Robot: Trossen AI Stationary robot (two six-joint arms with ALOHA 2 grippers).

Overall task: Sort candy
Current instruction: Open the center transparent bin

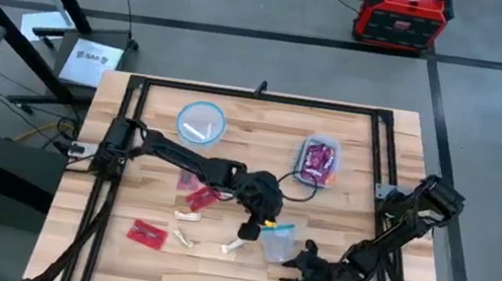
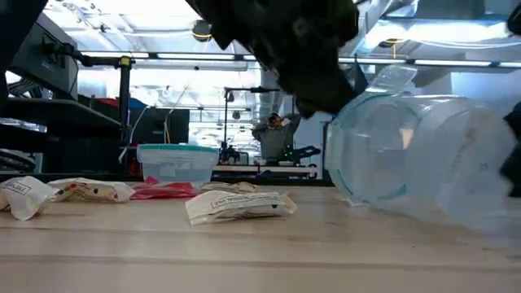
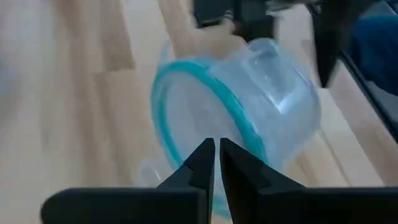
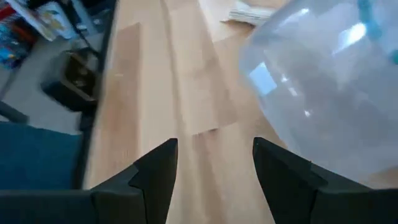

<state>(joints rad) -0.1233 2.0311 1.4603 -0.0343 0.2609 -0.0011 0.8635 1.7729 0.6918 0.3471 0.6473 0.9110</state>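
Only low view — cream candy (image 2: 240, 205) beside tipped container (image 2: 423, 159).

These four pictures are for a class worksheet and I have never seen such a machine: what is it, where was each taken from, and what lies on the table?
It is a robot with two dark arms at a wooden table, each ending in a two-finger gripper. One picture looks straight down, one looks level across the tabletop, and two come from cameras on the wrists. The left gripper, fingers shut, is at the rim of a clear tipped container lying on its side; whether it grips that rim is unclear. The right gripper, open and holding nothing, is close by. On the table lie loose candy packets, a round container and a rectangular container with red candy inside.
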